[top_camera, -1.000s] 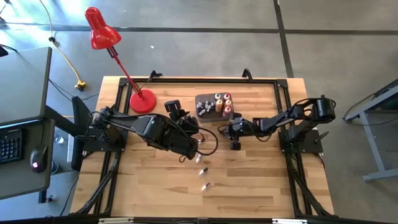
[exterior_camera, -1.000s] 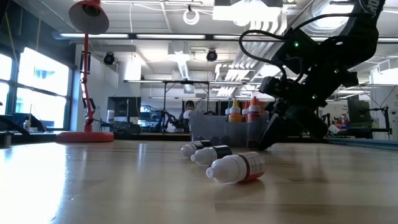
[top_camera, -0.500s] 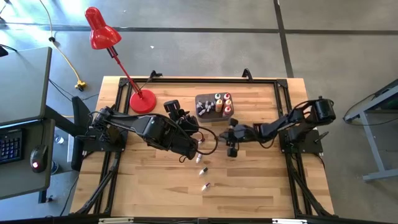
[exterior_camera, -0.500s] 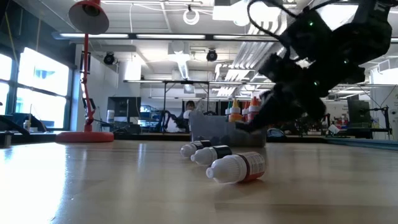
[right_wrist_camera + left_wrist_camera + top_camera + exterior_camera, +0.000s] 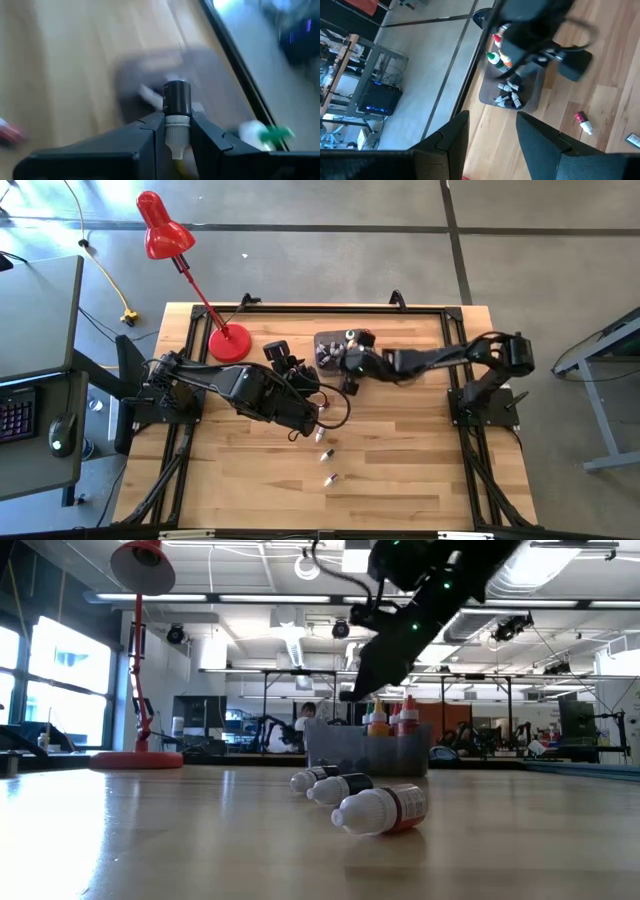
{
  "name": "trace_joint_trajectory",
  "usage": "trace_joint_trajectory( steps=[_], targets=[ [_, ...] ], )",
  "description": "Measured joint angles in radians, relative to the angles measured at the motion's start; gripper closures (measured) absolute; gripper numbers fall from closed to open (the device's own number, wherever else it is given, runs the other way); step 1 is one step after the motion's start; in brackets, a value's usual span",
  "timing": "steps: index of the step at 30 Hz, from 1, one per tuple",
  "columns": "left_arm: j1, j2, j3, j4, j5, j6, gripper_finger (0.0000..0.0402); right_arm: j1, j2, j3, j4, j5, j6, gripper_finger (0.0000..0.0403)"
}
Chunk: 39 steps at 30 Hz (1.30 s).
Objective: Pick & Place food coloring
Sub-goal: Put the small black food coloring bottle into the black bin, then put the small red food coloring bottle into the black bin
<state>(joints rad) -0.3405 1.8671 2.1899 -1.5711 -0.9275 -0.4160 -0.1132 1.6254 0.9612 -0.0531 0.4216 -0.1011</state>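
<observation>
Surface: a light wooden tabletop (image 5: 400, 470) edged by a dark metal frame, standing on a grey concrete floor (image 5: 540, 260). A red desk lamp (image 5: 160, 230) has its base on the far left part of the tabletop.

Task items: four food coloring bottles (image 5: 380, 810) lie on their sides near the tabletop's middle. Others stand or lie in a dark grey tub (image 5: 330, 345) at the far edge.

Right gripper (image 5: 174, 131): over the tub, its fingers clamped on a small white-capped bottle (image 5: 177, 112).

Left gripper (image 5: 490, 131): held above the tabletop left of centre, fingers parted, nothing between them.

Room: the low view shows an open workshop with ceiling lights, windows (image 5: 50, 680) at left and benches behind; a person (image 5: 300, 720) sits far back. Beside the table at left is a desk with keyboard (image 5: 15, 415) and mouse (image 5: 58, 430).
</observation>
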Motion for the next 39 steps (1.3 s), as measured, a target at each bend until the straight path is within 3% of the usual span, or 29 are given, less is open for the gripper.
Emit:
trace_joint_trajectory(
  steps=[4,12,17,24,28,33,39],
  targets=[
    [0.0,0.0,0.0,0.0,0.0,0.0,0.0243,-0.045,0.034,0.118,-0.221,-0.048,0.016,0.0327],
    [0.0,0.0,0.0,0.0,0.0,0.001,0.0243,-0.053,0.102,0.143,-0.19,-0.081,-0.126,0.0261],
    [0.0,0.0,0.0,0.0,0.067,-0.004,0.0243,-0.036,0.092,0.144,-0.166,-0.08,-0.136,0.0238],
    [-0.007,0.0,0.0,0.0,0.167,-0.012,0.0243,0.084,0.041,0.145,-0.177,-0.331,-0.143,0.024],
    [-0.055,-0.027,-0.021,0.001,0.167,-0.069,0.0243,0.183,0.04,0.123,-0.17,-0.385,-0.143,0.0238],
    [-0.165,-0.094,-0.204,0.006,0.057,-0.268,0.0243,0.275,0.04,0.049,-0.083,-0.376,-0.164,0.0237],
    [-0.276,-0.165,-0.548,-0.003,-0.086,-0.593,0.0244,0.266,0.042,-0.088,0.267,-0.483,-0.17,0.0237]
  ],
)
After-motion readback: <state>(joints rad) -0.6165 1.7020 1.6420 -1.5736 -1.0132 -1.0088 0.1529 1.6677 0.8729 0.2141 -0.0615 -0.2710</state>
